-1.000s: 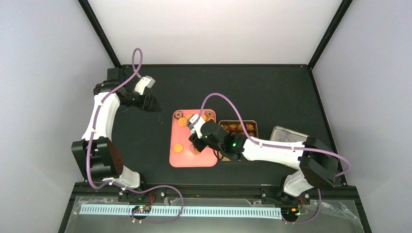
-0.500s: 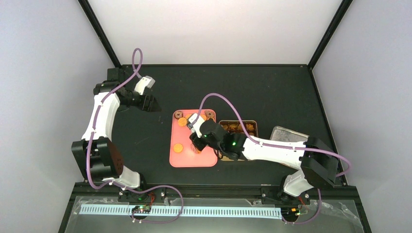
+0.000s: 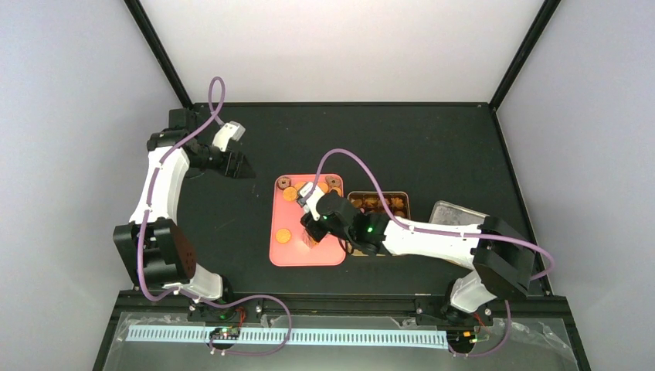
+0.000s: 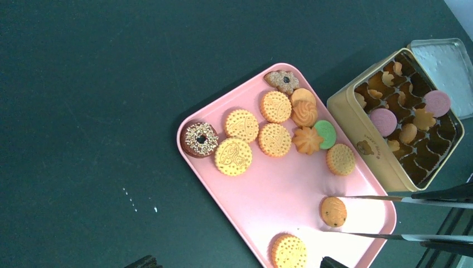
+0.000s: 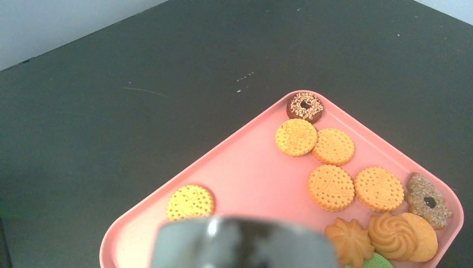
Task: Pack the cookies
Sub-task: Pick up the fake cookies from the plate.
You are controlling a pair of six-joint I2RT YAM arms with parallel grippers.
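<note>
A pink tray (image 5: 251, 167) lies askew on a dark table (image 5: 139, 67). Most cookies (image 5: 331, 187) cluster toward its right end: a sprinkled chocolate ring (image 5: 304, 106), four round yellow ones, two orange swirls and a brown flower. One lone biscuit (image 5: 190, 202) sits apart at the left. A blurred grey shape (image 5: 245, 243) hides the bottom edge.

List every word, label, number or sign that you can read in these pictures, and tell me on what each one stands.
No text can be read anywhere in these views.
Cookie tin: a line of small print beside a bear mark on its side wall, too small to read.
Cookies: embossed patterns on the round ones, with no letters that can be made out.
</note>
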